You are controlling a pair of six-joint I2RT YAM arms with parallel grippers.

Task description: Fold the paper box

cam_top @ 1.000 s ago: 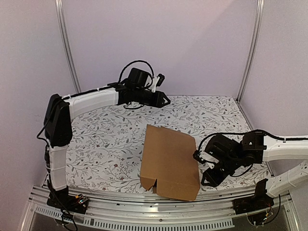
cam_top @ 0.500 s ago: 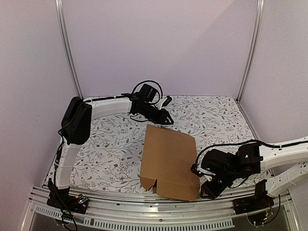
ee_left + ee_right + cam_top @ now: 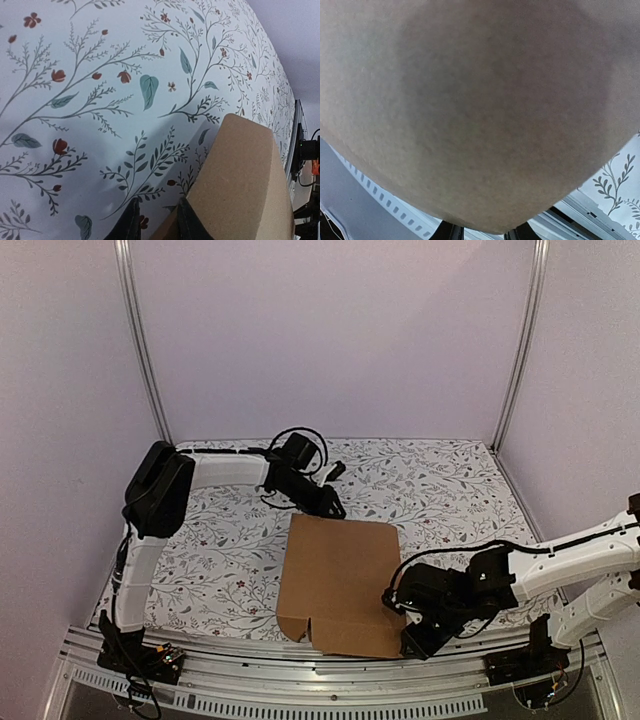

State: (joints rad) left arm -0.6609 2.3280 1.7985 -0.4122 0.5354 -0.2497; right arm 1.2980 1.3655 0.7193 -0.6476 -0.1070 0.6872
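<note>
The paper box (image 3: 340, 580) lies flat on the flowered table as a brown cardboard rectangle with a notch in its near edge. My left gripper (image 3: 333, 508) hangs low at the middle of its far edge. In the left wrist view the gripper (image 3: 159, 222) stands slightly open, its fingers (image 3: 187, 222) apart, and the cardboard (image 3: 240, 180) edge lies against the right one. My right gripper (image 3: 410, 635) is at the box's near right corner. In the right wrist view the cardboard (image 3: 470, 100) fills the picture and covers the fingertips of that gripper (image 3: 485, 232); the finger stubs stand apart.
The table's metal front rail (image 3: 330, 672) runs just below the box's near edge. Upright frame posts (image 3: 142, 350) stand at the back corners, with plain walls behind. The left arm's elbow (image 3: 158, 490) rises over the left side of the table.
The box has slid left and turned squarer to the rail, with the right gripper moving left at its corner. The left arm has dropped and come forward to the middle of the far edge, its jaws narrowing.
</note>
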